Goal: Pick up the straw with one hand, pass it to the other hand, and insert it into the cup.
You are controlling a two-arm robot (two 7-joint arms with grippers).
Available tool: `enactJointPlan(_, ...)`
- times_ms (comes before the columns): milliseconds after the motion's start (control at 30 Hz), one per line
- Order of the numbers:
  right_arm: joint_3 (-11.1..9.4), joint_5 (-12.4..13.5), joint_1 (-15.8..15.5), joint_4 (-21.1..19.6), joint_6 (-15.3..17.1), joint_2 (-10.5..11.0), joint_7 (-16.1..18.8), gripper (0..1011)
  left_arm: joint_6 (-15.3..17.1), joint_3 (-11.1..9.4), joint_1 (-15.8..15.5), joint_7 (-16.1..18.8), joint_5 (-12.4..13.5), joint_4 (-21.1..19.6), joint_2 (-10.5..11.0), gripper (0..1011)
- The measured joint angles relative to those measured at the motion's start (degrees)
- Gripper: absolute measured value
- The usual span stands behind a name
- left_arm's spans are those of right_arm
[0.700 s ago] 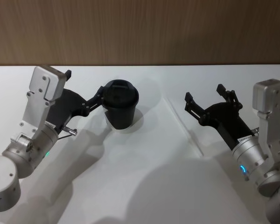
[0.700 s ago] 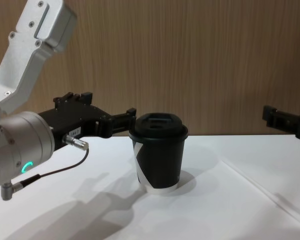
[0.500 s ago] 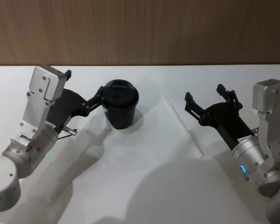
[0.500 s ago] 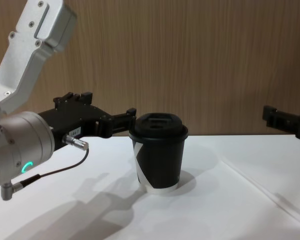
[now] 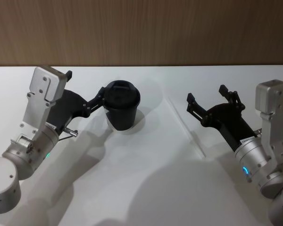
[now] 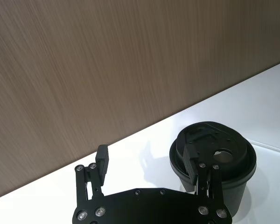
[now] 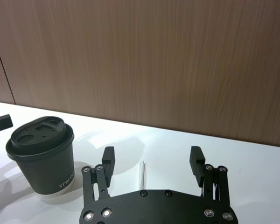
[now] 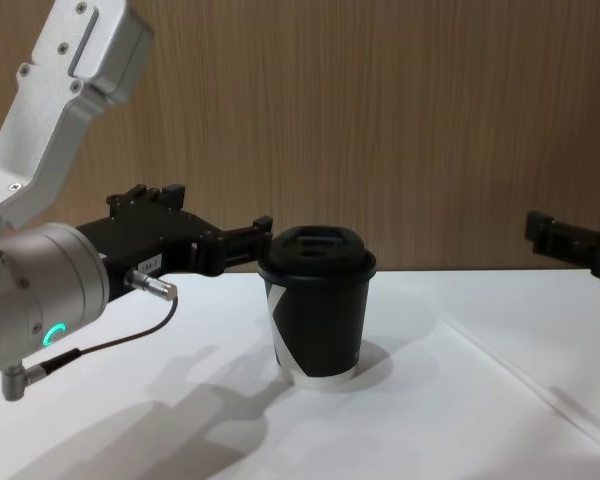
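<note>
The straw (image 5: 186, 127) lies flat on the white tabletop (image 5: 155, 188), to the right of the cup (image 5: 122, 106) and apart from it. Its far end sits about level with the cup, and its length slants toward the robot and further away from the cup. From the chest view the straw (image 8: 525, 380) shows as a pale line on the tabletop, running off to the cup's right. Nothing grips it.

The cup (image 8: 318, 310) stands upright with its domed black lid on. Its white diagonal stripe and white base rim face the chest view.

The left end effector (image 5: 86, 82) is on the cup's left, held at lid height, released and empty with its fingers spread wide. One fingertip (image 8: 263, 228) is close against the left edge of the lid; whether it touches cannot be told. The other finger stands well away from the cup. In the left wrist view the cup (image 6: 214, 158) sits just past the nearer finger of the left end effector (image 6: 145, 156).

The right end effector (image 5: 206, 93) is held off the tabletop on the cup's right, beyond the straw, pointing back toward the cup. It too is released and holds nothing. In the right wrist view a short part of the straw (image 7: 141, 172) shows between the spread fingers of the right end effector (image 7: 151, 154), with the cup (image 7: 43, 156) farther off.

A wood-grain wall (image 5: 141, 33) rises behind the cup at the tabletop's far edge.
</note>
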State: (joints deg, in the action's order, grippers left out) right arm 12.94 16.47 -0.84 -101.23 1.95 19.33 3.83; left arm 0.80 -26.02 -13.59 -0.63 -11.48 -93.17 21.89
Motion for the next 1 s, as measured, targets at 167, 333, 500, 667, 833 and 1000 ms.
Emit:
enactJointPlan(167,0.0,0.0,0.0,0.0,0.0,0.0,0.0,1001,0.0,0.0,0.0,0.0,0.0,0.0,0.0,1000)
enactJointPlan(333,0.0,-0.4,0.0,-0.8,0.7,0.5,0.4,1001,0.0,0.0,0.0,0.0,0.0,0.0,0.0,1000)
enactJointPlan(500,-0.1,-0.7,-0.3,-2.4,2.5,1.4,1.0,1001,0.0,0.0,0.0,0.0,0.0,0.0,0.0,1000)
enactJointPlan(667,-0.1,-0.9,-0.7,-4.4,5.0,2.4,1.6,1001,0.0,0.0,0.0,0.0,0.0,0.0,0.0,1000)
enactJointPlan(833,0.0,-1.2,-1.3,-6.6,8.5,3.3,1.8,1001,0.0,0.0,0.0,0.0,0.0,0.0,0.0,1000)
enactJointPlan(1000,0.1,-1.5,-2.1,-8.4,11.9,3.8,1.8,1001,0.0,0.0,0.0,0.0,0.0,0.0,0.0,1000)
